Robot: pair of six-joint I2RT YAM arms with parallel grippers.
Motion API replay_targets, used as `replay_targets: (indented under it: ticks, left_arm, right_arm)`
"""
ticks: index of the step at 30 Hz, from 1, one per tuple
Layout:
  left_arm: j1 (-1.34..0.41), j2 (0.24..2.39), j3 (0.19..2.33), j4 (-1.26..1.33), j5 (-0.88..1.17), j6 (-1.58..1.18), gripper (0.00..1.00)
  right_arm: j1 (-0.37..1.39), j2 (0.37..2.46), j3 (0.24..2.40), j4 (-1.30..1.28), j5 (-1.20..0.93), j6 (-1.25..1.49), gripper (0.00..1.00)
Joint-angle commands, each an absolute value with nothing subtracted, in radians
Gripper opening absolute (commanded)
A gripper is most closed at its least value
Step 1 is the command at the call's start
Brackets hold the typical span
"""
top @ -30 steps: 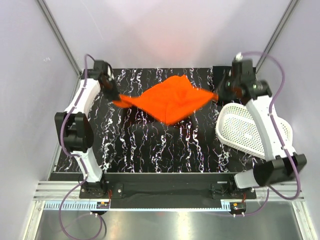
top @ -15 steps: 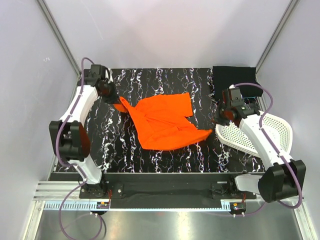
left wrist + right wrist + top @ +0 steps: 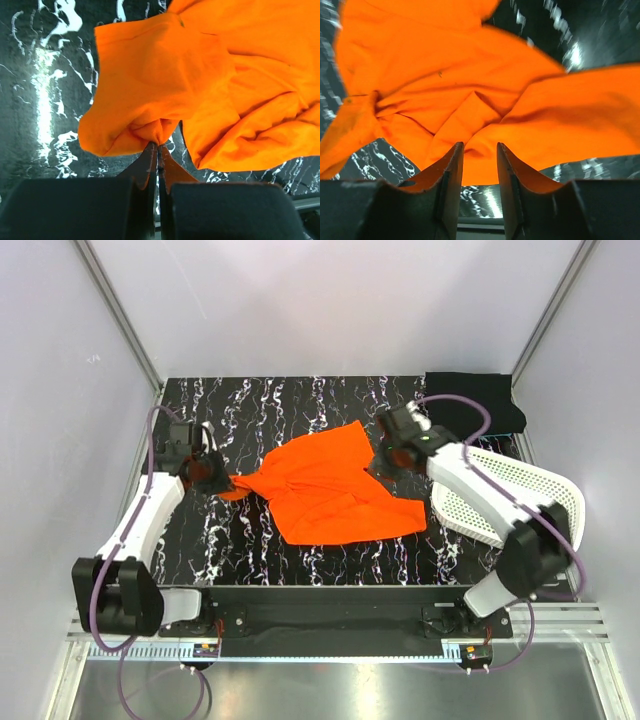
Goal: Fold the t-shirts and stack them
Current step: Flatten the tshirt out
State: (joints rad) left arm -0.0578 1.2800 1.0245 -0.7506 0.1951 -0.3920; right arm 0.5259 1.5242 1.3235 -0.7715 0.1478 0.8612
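Orange t-shirt lies rumpled at mid-table, spread out but creased, one sleeve drawn to the left. Black t-shirt sits at the far right corner, well apart from the orange one. White basket stands at the right edge, near the orange shirt's right hem.

Left gripper: fingers pressed together on a small bunch of orange cloth at the shirt's left end; the fabric puckers at the pinch and lies low over the marbled surface.

Right gripper: over the shirt's right side, beside the basket. Fingers stand a little apart, narrow gap, with orange cloth showing in and beyond it. They do not grip the cloth, only hang above it.
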Motion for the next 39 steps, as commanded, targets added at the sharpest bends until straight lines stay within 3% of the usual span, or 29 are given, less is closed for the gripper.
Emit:
replay_targets:
  ticks: [1,8,15,39]
  left_arm:
    - [-0.061,1.207,0.974,-0.663,0.255,-0.403,0.0]
    - [-0.06,1.126,0.868,-0.608,0.334,-0.394,0.0]
    - [-0.06,1.101,0.825,-0.542,0.373,-0.399,0.0]
    - [-0.063,1.074,0.805,-0.512,0.43,-0.407,0.0]
  right_arm:
    - [0.584,1.656,1.364,-0.798,0.181,1.119,0.39]
    - [0.629,1.888,1.523,-0.957,0.181,1.356,0.27]
    - [0.63,1.994,1.617,-0.986,0.16,1.454,0.32]
    - [0.647,2.118,1.664,-0.992,0.175,1.503,0.33]
